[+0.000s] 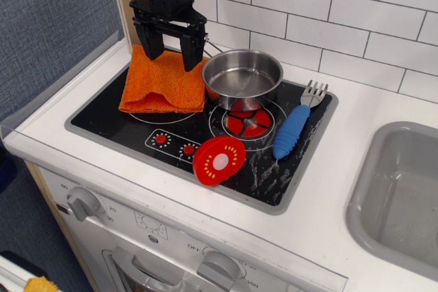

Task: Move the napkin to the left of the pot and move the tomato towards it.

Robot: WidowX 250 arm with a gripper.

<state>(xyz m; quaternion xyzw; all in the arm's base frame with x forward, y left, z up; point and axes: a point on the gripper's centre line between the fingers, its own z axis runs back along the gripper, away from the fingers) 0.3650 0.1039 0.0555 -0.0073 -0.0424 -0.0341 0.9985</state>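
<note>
The pot (242, 77) sits on the black hob (123, 117), over the back of a red burner ring (248, 121). Just left of the pot, touching its side, lies the napkin (163, 81), folded. Above the napkin's back edge, left of the pot, hangs the gripper (168, 51), its black fingers spread wide and holding nothing. The tomato (219, 159) lies in front of the pot, near the hob's front edge, apart from the pot. Right of the pot lies a blue-handled fork (295, 123). On the panel in front of the pot, beside the knobs (85, 202), "OFF" can be read; the other small numbers there are too small to make out.
</note>
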